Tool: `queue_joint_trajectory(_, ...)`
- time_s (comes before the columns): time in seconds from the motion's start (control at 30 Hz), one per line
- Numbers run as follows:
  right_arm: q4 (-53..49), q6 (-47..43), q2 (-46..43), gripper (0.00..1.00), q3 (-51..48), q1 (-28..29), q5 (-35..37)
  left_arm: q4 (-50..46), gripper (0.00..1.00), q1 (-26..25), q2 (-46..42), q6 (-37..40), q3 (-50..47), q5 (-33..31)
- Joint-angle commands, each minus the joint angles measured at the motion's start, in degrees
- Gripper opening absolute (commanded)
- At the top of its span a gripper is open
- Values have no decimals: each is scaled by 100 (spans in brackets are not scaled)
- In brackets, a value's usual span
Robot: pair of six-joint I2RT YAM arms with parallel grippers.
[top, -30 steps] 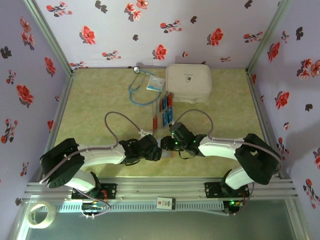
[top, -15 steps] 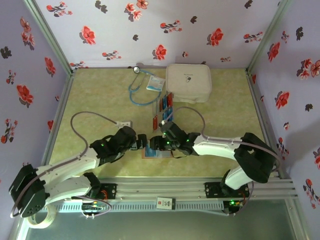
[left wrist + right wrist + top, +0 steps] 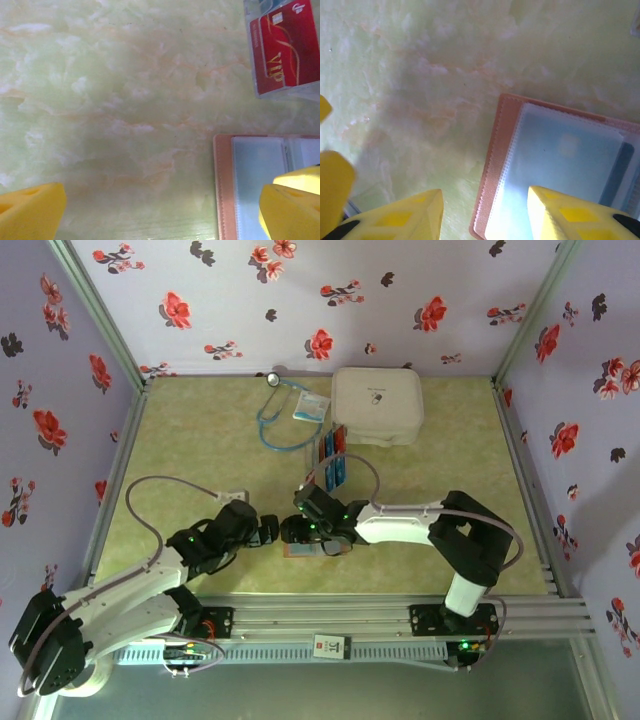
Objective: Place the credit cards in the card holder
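I read the left gripper (image 3: 160, 210) wide apart, empty, beside the card holder (image 3: 255, 190); right gripper (image 3: 485, 212) apart over its edge, near the bench (image 3: 180, 440) front edge.

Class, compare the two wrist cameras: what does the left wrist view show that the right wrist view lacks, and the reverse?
Left wrist view: a red card marked VIP in a clear tray. Right wrist view: a dark strip inside a sleeve, too blurred to name. Both: the opened card holder on the green table, framed by yellow fingers set apart.
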Motion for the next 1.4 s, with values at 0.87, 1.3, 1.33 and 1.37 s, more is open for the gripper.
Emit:
queue_joint_trajectory(0.87,-5326,-2029,1047,31,4309,-982,1589,498,100,71,1224,220,278,349)
queue_joint_trajectory(1.3,-6053,-2251,1364,31,4755,-953,2834,745,100,66,1442,225,190,415)
queue_joint_trajectory(1.33,-6037,-2246,1352,31,4707,-962,2859,762,100,69,1446,219,182,424)
queue_joint_trajectory(1.37,-6019,-2246,1345,31,4673,-977,2873,785,100,70,1455,219,165,426)
